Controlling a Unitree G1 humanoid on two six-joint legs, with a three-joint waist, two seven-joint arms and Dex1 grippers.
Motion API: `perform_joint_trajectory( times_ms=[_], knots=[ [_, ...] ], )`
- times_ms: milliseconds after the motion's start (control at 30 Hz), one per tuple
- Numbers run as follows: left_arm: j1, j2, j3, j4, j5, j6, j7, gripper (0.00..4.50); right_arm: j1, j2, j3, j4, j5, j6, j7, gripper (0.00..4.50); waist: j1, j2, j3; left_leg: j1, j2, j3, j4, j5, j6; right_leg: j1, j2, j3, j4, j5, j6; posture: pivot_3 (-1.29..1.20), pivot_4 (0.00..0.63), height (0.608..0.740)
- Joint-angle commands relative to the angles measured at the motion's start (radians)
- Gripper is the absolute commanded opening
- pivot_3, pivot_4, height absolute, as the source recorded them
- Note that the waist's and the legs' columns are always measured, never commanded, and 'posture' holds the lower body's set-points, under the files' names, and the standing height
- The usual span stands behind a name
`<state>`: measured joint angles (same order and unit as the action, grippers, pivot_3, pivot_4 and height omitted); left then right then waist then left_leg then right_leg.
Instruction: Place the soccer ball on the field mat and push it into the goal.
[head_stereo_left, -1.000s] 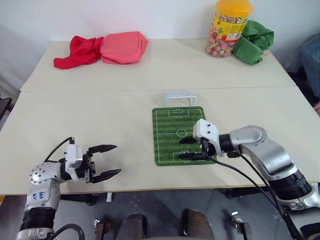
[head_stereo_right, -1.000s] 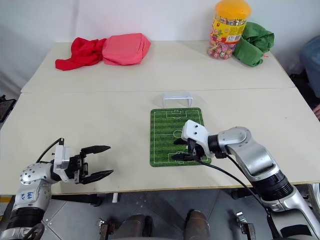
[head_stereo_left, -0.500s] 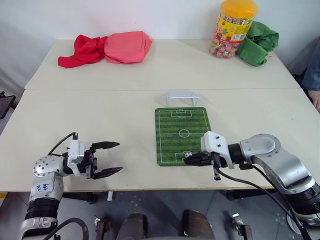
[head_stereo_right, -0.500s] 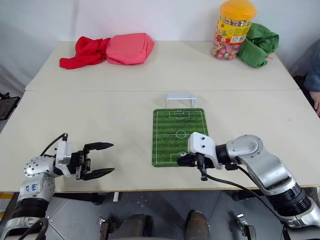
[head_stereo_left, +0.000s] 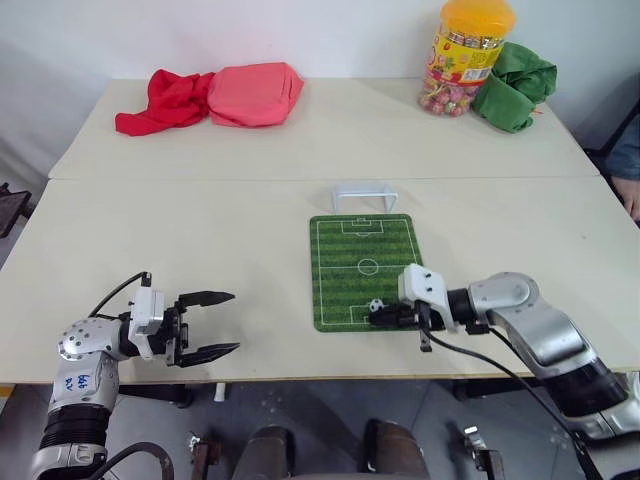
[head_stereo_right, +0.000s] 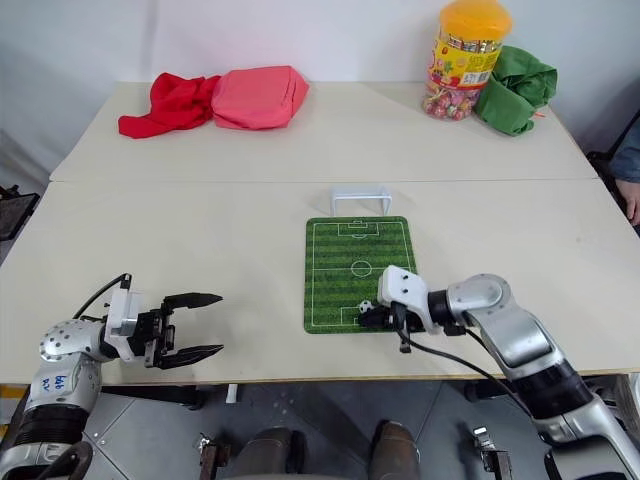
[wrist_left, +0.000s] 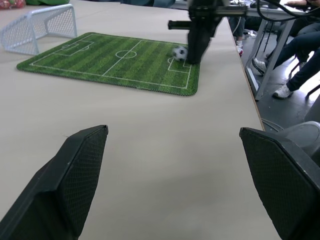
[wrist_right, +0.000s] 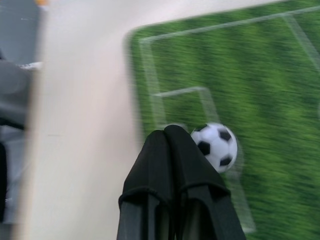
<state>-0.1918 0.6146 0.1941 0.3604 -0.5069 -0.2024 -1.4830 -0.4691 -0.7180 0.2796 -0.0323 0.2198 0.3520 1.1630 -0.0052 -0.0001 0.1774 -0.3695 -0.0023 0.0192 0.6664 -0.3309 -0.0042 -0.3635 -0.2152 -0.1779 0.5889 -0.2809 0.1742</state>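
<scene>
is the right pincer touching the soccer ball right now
Touching. In the right wrist view the shut fingertips of the right pincer sit directly against the side of the soccer ball, with no green of the field mat between them.

On my far table edge I see a crumpled red cloth (head_stereo_left: 160, 100) touching a pink folded cloth (head_stereo_left: 250, 94), and a yellow-lidded candy jar (head_stereo_left: 464, 55) beside a bunched green cloth (head_stereo_left: 514, 86).

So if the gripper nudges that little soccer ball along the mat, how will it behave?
The soccer ball is round and tiny, so it will probably roll easily. The field mat looks turf-textured, which may slow it slightly. The shut right gripper is narrow, so an off-centre push could send it away from the goal.
</scene>
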Motion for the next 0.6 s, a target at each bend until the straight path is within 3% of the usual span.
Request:
perform_joint_trajectory(
  times_ms=[33,200,600],
  knots=[
    [-0.017,0.007,0.011,-0.015,-0.007,-0.006,0.007,4.50,-0.077,0.030,-0.034,0.099,-0.045,-0.077,-0.045,0.08,-0.001,0.000,0.000,0.000,0.000,0.000,0.000,0.000,0.000,0.000,0.000,0.000,0.000,0.000,0.000,0.00,0.150,0.740],
    [-0.052,-0.005,0.004,0.010,0.002,-0.016,0.017,4.50,-0.199,0.059,-0.126,0.160,-0.037,-0.100,-0.124,0.08,-0.002,0.000,0.000,-0.001,0.000,0.000,0.000,0.000,0.000,-0.001,0.000,0.000,0.000,0.000,0.000,0.00,0.150,0.740],
    [-0.123,-0.031,-0.015,0.091,0.024,-0.013,0.039,4.50,-0.110,-0.036,-0.254,0.110,-0.012,-0.069,-0.129,0.08,-0.001,0.000,0.000,-0.001,0.000,0.001,-0.001,0.000,0.000,-0.002,0.000,0.000,0.000,0.000,0.000,0.00,0.150,0.740]
  ],
)
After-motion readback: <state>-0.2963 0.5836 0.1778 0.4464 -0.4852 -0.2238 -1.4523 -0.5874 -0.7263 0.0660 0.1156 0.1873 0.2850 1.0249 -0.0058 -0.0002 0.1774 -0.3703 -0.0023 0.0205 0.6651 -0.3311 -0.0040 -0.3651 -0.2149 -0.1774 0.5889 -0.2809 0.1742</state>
